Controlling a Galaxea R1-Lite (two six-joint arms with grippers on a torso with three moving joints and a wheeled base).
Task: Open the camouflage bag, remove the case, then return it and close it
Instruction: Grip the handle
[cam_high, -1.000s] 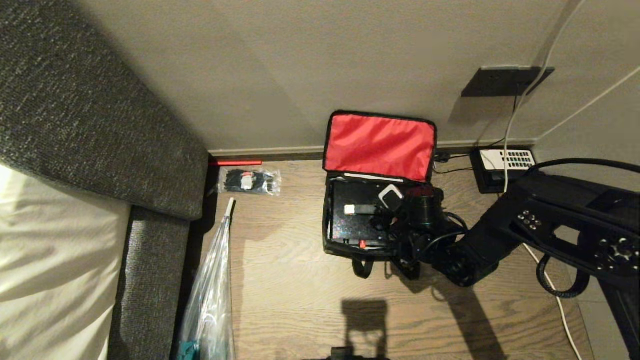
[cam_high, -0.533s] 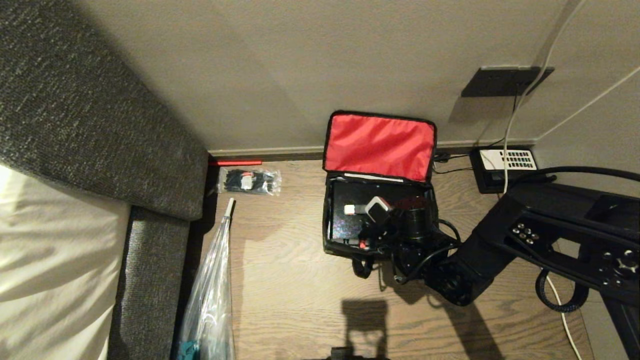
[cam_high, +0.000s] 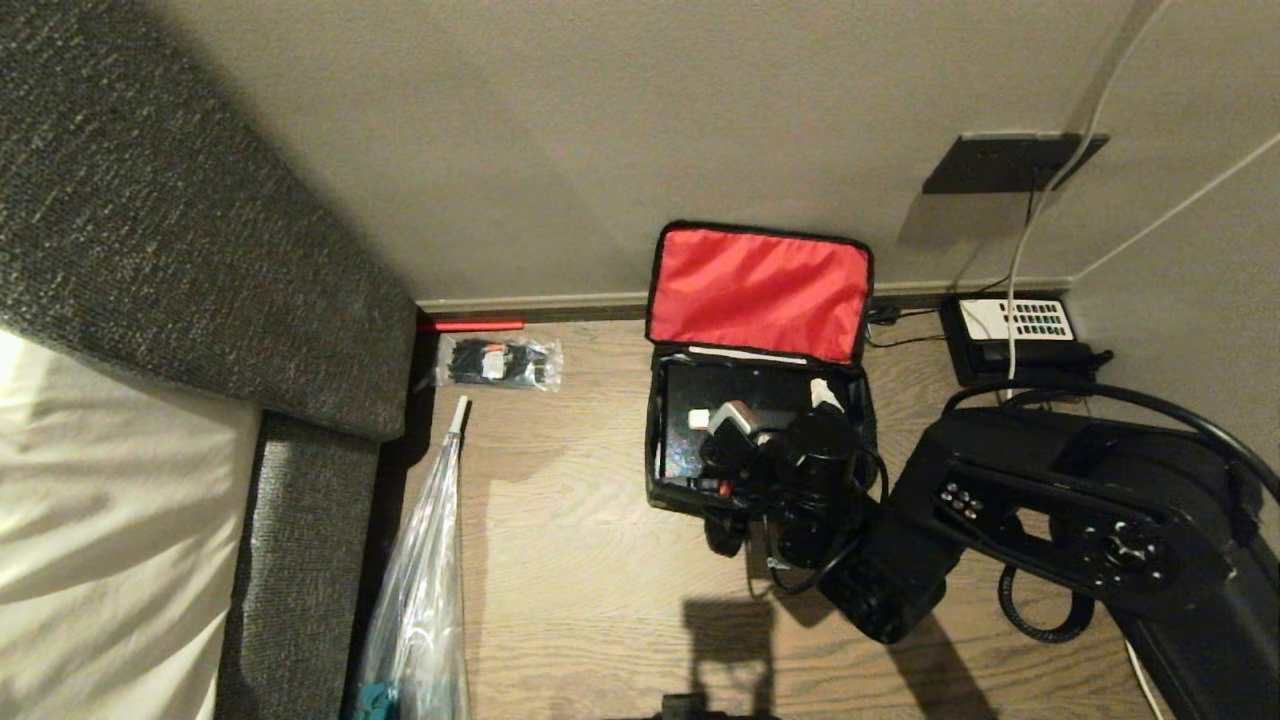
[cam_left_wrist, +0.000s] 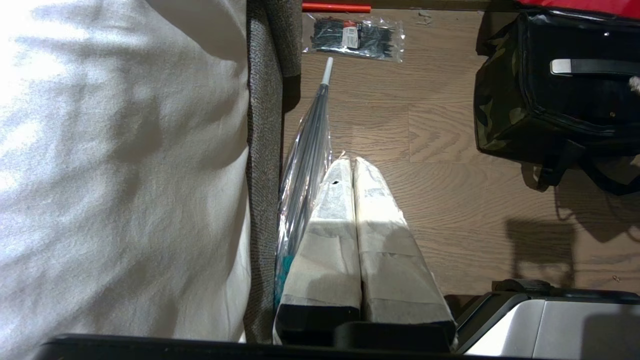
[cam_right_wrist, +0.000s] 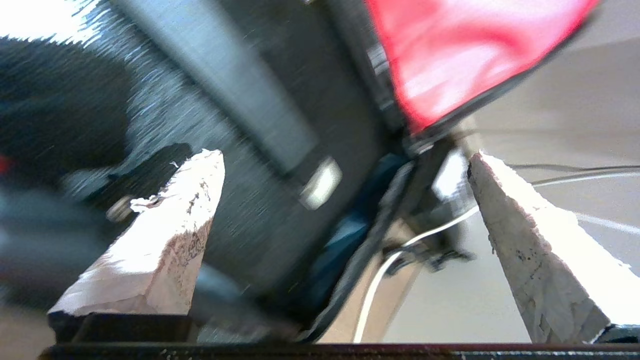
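Observation:
The camouflage bag (cam_high: 660, 490) stands open on the wooden floor against the wall, its red lid (cam_high: 758, 292) folded up and back. Inside lies the black case (cam_high: 680, 440), with a small red spot at its near edge. My right gripper (cam_high: 780, 405) hovers over the right half of the case, open, with nothing between its fingers. In the right wrist view the two fingertips (cam_right_wrist: 200, 170) stand far apart, with the case (cam_right_wrist: 270, 210) and the red lid (cam_right_wrist: 465, 55) beyond them. My left gripper (cam_left_wrist: 352, 165) is shut and parked high over the floor, with the bag (cam_left_wrist: 500, 115) off to one side.
A grey upholstered panel (cam_high: 200, 250) and white bedding fill the left. A folded clear umbrella, a packet of black ties (cam_high: 498, 362) and a red rod (cam_high: 470, 325) lie left of the bag. A telephone (cam_high: 1010, 325) and cables sit at the right by the wall.
The right arm has swung left and nearer the camera, and its wrist has rolled. The gripper has shifted left over the case and stays open. The bag has not moved.

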